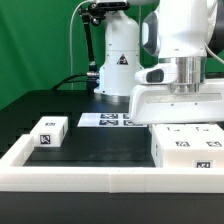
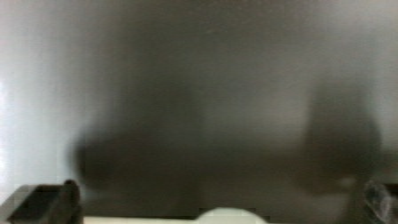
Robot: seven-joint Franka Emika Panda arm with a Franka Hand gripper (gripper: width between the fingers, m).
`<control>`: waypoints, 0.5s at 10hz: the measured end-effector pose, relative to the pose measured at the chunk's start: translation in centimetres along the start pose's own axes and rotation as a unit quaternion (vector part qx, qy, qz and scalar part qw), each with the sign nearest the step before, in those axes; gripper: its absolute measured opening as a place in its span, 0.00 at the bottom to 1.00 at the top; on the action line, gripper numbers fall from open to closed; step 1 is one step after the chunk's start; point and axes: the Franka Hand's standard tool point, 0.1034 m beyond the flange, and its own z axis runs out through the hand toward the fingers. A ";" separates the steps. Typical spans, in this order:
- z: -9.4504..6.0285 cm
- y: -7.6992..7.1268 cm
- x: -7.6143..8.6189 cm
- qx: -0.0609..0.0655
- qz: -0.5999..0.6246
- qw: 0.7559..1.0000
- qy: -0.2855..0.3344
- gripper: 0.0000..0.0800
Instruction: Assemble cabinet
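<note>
The white box-shaped cabinet body (image 1: 186, 148), with black-and-white tags on its top, lies at the exterior view's right, just behind the front rail. A smaller white tagged block (image 1: 49, 131) lies at the left. My gripper (image 1: 183, 120) hangs directly over the far edge of the cabinet body, and its fingertips are hidden there. In the wrist view the gripper (image 2: 214, 205) has its dark fingers (image 2: 45, 203) far apart at the two edges. A blurred grey surface fills the picture between them, with a pale rounded shape (image 2: 224, 216) at the edge. The gripper holds nothing.
The marker board (image 1: 108, 120) lies flat at the back middle. A low white border rail (image 1: 90, 176) runs along the front and up the left side. A white robot base (image 1: 118, 65) and black stand rise behind the table before a green curtain.
</note>
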 end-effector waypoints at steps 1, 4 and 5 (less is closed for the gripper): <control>0.1 0.2 0.0 -0.001 0.001 1.000 -0.003 1.00; 0.1 0.1 0.0 -0.001 -0.001 1.000 -0.002 0.86; 0.1 0.0 0.0 0.000 -0.001 1.000 -0.002 0.69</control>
